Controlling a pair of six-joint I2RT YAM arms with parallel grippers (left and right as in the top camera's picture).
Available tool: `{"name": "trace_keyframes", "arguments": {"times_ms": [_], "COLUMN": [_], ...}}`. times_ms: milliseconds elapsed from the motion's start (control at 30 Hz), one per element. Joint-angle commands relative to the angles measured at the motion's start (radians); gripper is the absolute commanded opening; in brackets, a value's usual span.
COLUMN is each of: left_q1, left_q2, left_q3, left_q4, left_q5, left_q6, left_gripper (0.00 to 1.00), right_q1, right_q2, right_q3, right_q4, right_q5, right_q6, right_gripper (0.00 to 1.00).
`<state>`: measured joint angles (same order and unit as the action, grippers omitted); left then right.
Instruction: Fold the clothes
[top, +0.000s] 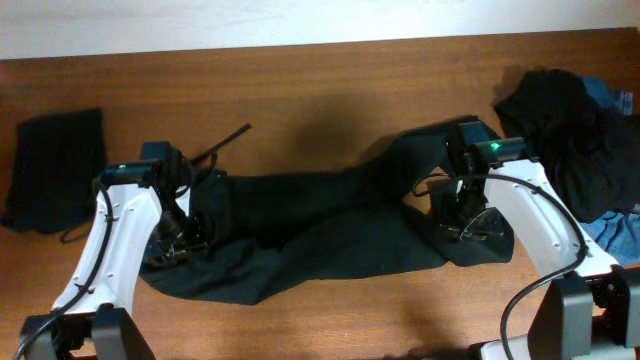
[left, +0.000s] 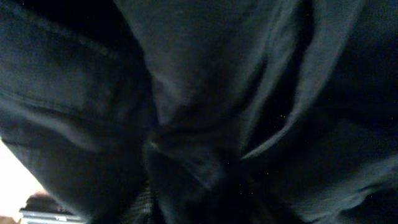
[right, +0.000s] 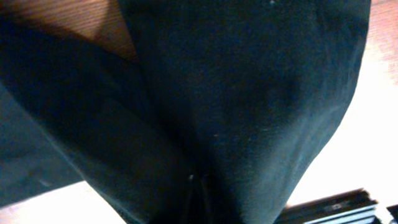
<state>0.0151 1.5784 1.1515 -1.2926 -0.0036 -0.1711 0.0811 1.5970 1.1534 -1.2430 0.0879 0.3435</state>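
Note:
A long pair of black trousers (top: 320, 220) lies crumpled across the middle of the table. My left gripper (top: 178, 238) is over their left end. In the left wrist view, bunched black cloth (left: 205, 93) fills the picture and hides the fingers, so how the jaws stand does not show. My right gripper (top: 468, 215) is over the trousers' right end. There the cloth (right: 249, 93) hangs taut and narrows to a pinch at the jaws, which are shut on it.
A folded black garment (top: 55, 165) lies at the far left. A heap of black clothes (top: 565, 125) with a blue piece (top: 612, 232) sits at the right edge. A thin black cord (top: 225, 140) sticks out behind the left arm. Bare wooden table (top: 330, 90) lies behind.

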Motion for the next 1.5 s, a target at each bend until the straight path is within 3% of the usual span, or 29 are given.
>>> {"name": "trace_keyframes", "arguments": {"times_ms": [0,133,267,433,533,800,1033,1233,1400,1467], "left_q1": [0.001,0.001,0.001,0.001,0.001,0.000,0.000,-0.009,-0.027,-0.027], "left_q2": [-0.010,-0.021,-0.063,-0.131,-0.170,-0.164,-0.006,0.170,0.214,0.219], "left_q3": [-0.022,-0.020,-0.018,-0.018,-0.018,-0.019,-0.017,0.066,0.118,0.119], "left_q4": [-0.021,-0.024,-0.040,-0.080,-0.014,0.339,0.560,0.546,0.550,0.558], "left_q5": [0.015,0.015,0.014,-0.051,-0.092,-0.082,0.071,0.109,0.109,0.108], "left_q6": [0.000,0.000,-0.001,-0.039,-0.096,-0.117,-0.117,-0.077,-0.063,-0.062], "left_gripper": [0.52,0.55,0.56,0.56,0.57,0.61,0.61,0.61,0.61,0.60], "right_q1": [-0.005,-0.005,-0.005,-0.005,-0.005,-0.005,-0.019,-0.073,-0.108,-0.109], "right_q2": [-0.002,-0.002,-0.002,-0.002,-0.002,0.001,0.039,0.097,0.156,0.188], "right_q3": [0.008,0.062,0.162,0.281,0.327,0.335,0.335,0.336,0.336,0.336], "right_q4": [0.003,-0.022,-0.084,-0.119,-0.078,0.096,0.172,0.249,0.332,0.360], "right_q5": [0.007,0.014,0.043,0.082,0.082,0.078,0.077,0.000,-0.095,-0.108], "right_q6": [-0.002,-0.002,-0.002,-0.002,-0.002,-0.057,-0.082,-0.138,-0.208,-0.240], "right_gripper": [0.17,0.28,0.66,0.87,1.00,0.99,0.99,0.99,1.00,0.96]}}
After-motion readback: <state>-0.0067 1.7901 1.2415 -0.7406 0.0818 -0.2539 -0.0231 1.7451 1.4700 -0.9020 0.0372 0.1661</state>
